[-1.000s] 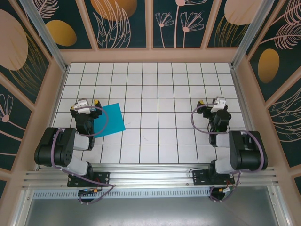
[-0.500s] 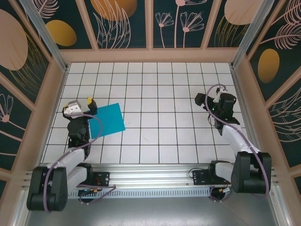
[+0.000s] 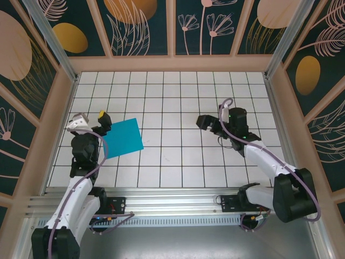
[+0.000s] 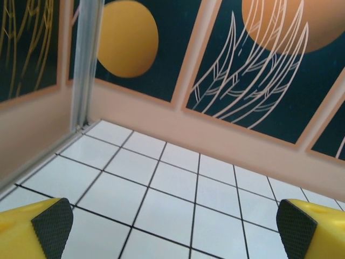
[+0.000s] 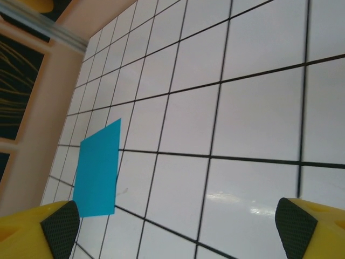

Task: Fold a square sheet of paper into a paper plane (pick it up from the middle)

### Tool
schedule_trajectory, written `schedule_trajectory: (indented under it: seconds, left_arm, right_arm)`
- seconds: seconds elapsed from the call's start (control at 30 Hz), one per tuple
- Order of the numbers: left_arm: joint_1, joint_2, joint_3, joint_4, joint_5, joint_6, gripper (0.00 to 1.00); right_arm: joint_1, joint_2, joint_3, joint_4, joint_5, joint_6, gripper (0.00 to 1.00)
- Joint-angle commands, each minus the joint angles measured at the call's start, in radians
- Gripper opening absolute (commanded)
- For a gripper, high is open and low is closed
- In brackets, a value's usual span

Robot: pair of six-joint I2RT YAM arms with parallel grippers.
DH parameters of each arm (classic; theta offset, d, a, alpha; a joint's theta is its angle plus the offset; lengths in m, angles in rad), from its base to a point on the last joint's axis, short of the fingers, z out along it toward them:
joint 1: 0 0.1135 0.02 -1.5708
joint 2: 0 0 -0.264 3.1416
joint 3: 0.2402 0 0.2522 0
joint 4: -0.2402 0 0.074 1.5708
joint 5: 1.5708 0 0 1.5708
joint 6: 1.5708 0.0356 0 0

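The left end effector (image 3: 89, 118) sits against the left edge of the square sheet of paper (image 3: 124, 138) in the top view, where the left arm (image 3: 83, 150) hides part of that edge; whether they touch cannot be told. In the left wrist view only two yellow tips with black pads (image 4: 53, 225) show, cut off at the bottom, standing wide apart over bare white tiles of the worktop (image 4: 161, 210). The sheet lies flat at 9 o'clock from the worktop's centre, its side edges running just short of 12 o'clock; being square, it has no long axis. The right end effector (image 3: 214, 117), at 3 o'clock, is also spread wide and empty, facing 9 o'clock toward the sheet. Creases cannot be made out.
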Motion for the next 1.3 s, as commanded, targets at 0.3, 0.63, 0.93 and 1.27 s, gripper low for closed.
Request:
schedule_trajectory:
  seconds: [0.3, 0.63, 0.93, 1.27]
  left_arm:
    - [0.005, 0.028, 0.101, -0.392, 0.001, -0.344, 0.99]
    - [0.005, 0.488, 0.234, -0.315, 0.329, -0.302, 0.96]
    - [0.005, 0.796, 0.364, -0.326, 0.341, -0.261, 0.95]
    - [0.001, 0.955, 0.372, -0.321, 0.424, -0.26, 0.95]
  right_arm:
    - [0.316, 0.323, 0.289, -0.031, 0.104, 0.069, 0.89]
    - [0.372, 0.554, 0.444, 0.026, 0.155, 0.126, 0.87]
    - [0.373, 0.609, 0.471, 0.049, 0.122, 0.133, 0.87]
    - [0.364, 0.583, 0.422, -0.036, 0.184, 0.102, 0.89]
